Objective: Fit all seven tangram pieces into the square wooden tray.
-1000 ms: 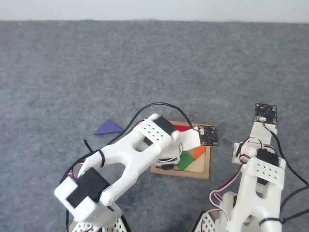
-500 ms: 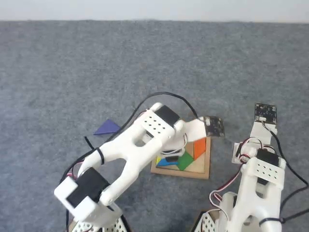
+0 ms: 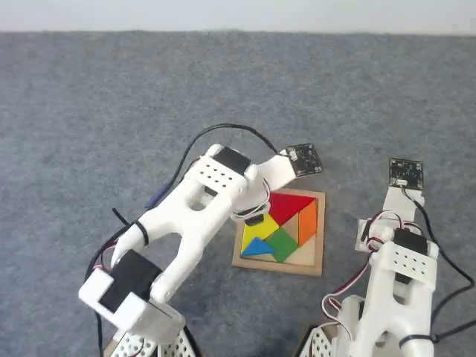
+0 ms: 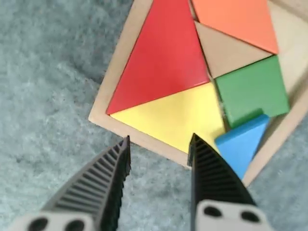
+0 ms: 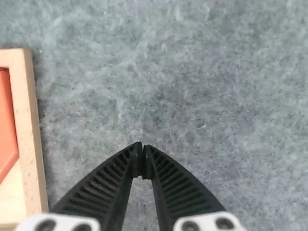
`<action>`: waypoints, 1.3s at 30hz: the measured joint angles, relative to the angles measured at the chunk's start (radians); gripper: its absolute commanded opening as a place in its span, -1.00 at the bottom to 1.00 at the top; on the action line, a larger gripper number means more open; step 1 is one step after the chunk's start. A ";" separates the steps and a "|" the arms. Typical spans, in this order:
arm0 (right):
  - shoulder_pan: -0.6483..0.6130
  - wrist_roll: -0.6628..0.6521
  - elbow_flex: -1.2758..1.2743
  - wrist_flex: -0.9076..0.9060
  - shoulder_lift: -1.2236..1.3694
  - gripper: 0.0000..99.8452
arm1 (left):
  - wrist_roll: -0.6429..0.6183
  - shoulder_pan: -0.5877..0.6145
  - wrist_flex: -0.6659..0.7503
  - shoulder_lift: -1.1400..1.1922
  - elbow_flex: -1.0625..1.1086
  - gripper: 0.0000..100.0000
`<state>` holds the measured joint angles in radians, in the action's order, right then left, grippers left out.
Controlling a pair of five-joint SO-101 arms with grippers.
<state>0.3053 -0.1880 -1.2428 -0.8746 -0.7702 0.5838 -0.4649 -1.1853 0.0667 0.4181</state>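
Observation:
The square wooden tray (image 3: 316, 260) lies between the two arms. It holds a red triangle (image 3: 290, 206), a yellow triangle (image 3: 256, 227), an orange piece (image 3: 307, 222), a green square (image 3: 281, 242) and a small blue triangle (image 3: 255, 248). In the left wrist view my left gripper (image 4: 160, 142) is open and empty above the tray's edge (image 4: 103, 103), next to the yellow triangle (image 4: 178, 115). A small wood-coloured triangle piece lies between red (image 4: 163, 57), orange (image 4: 236, 19) and green (image 4: 250, 89). My right gripper (image 5: 139, 159) is shut over carpet beside the tray (image 5: 26, 130).
A purple piece (image 3: 154, 199) lies on the grey carpet to the tray's left, mostly hidden behind the left arm (image 3: 201, 216). The right arm (image 3: 398, 260) stands to the tray's right. Open carpet stretches across the far half of the table.
The left arm has moved farther out along the tray's edge, uncovering the pieces, and now hides most of the purple piece. The right arm has not moved.

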 measured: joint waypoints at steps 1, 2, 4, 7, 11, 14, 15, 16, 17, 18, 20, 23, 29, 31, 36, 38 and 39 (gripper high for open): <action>0.000 0.000 0.000 0.000 0.000 -0.98 | 0.000 -0.009 0.015 0.000 0.025 -0.62; 0.000 0.000 0.000 0.000 0.000 -0.98 | 0.002 -0.018 0.028 0.000 0.049 -0.62; 0.000 0.000 0.000 0.000 0.000 -0.98 | 0.005 -0.028 0.054 0.000 0.092 -0.62; 0.000 0.000 0.000 0.000 0.000 -0.98 | -0.003 -0.028 0.071 0.000 0.115 -0.62; 0.000 0.000 0.000 0.000 0.000 -0.98 | -0.006 -0.041 0.074 0.000 0.117 -0.62; 0.000 0.000 0.000 0.000 0.000 -0.98 | -0.006 -0.066 0.074 0.000 0.117 -0.62; 0.000 0.000 0.000 0.000 0.000 -0.98 | -0.012 -0.074 0.074 0.000 0.117 -0.62; 0.000 0.000 0.000 0.000 0.000 -0.98 | -0.023 -0.081 0.074 0.000 0.117 -0.62; 0.000 0.000 0.000 0.000 0.000 -0.98 | -0.031 -0.083 0.074 0.000 0.115 -0.62; 0.000 0.000 0.000 0.000 0.000 -0.98 | -0.037 -0.081 0.074 0.000 0.107 -0.62; 0.000 0.000 0.000 0.000 0.000 -0.98 | -0.054 -0.060 0.069 0.000 0.072 -0.62; 0.000 0.000 0.000 0.000 0.000 -0.98 | -0.115 0.017 0.025 0.000 -0.014 -0.62; 0.000 0.000 0.000 0.000 0.000 -0.98 | -0.308 0.310 -0.077 0.000 -0.196 -0.63; 0.000 0.000 0.000 0.000 0.000 -0.98 | -0.313 0.423 -0.129 0.000 -0.227 -0.63; 0.000 0.000 0.000 0.000 0.000 -0.98 | -0.153 0.606 -0.269 0.000 -0.229 -0.62; -0.018 0.000 0.000 0.000 0.000 -0.98 | -0.091 0.644 -0.272 0.000 -0.206 -0.62; -0.028 0.000 0.000 0.000 0.000 -0.98 | -0.061 0.655 -0.272 0.000 -0.189 -0.62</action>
<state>0.2777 -0.1880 -1.2428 -0.8746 -0.7702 0.5224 0.1903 -1.4569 0.0667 0.2294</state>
